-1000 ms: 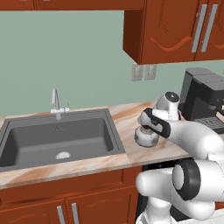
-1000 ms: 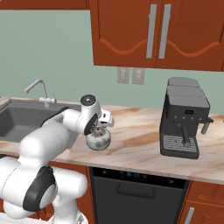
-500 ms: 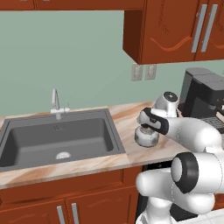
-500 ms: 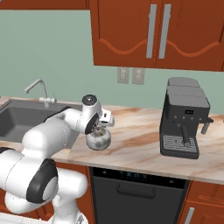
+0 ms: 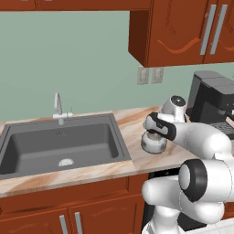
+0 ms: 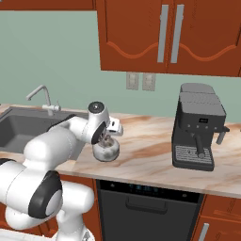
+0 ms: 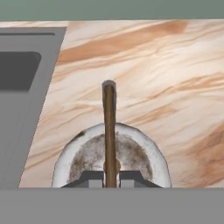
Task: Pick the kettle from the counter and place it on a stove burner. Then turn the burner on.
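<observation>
The small shiny kettle (image 5: pixel 153 143) (image 6: pixel 104 151) stands upright on the beige marble counter (image 5: pixel 130 123) (image 6: pixel 150 162), just right of the sink. My gripper (image 5: pixel 154 134) (image 6: pixel 107 140) reaches down onto it from above. In the hand view the kettle (image 7: pixel 85 159) sits right under the hand, and its thin dark handle (image 7: pixel 109 122) runs up between the two fingertips. The gripper (image 7: pixel 110 178) is shut on that handle, and the kettle still rests on the counter (image 7: pixel 170 83). The stove burner is out of view.
A grey sink (image 5: pixel 59 146) (image 7: pixel 22 78) with a faucet (image 5: pixel 58 107) lies to the kettle's left. A black coffee machine (image 5: pixel 212 98) (image 6: pixel 197 127) stands at the right on the counter. Wooden cabinets hang above, and a dark dishwasher front (image 6: pixel 146 207) sits below.
The fingers have closed from wide open onto the kettle's handle. The arm and the kettle have hardly moved.
</observation>
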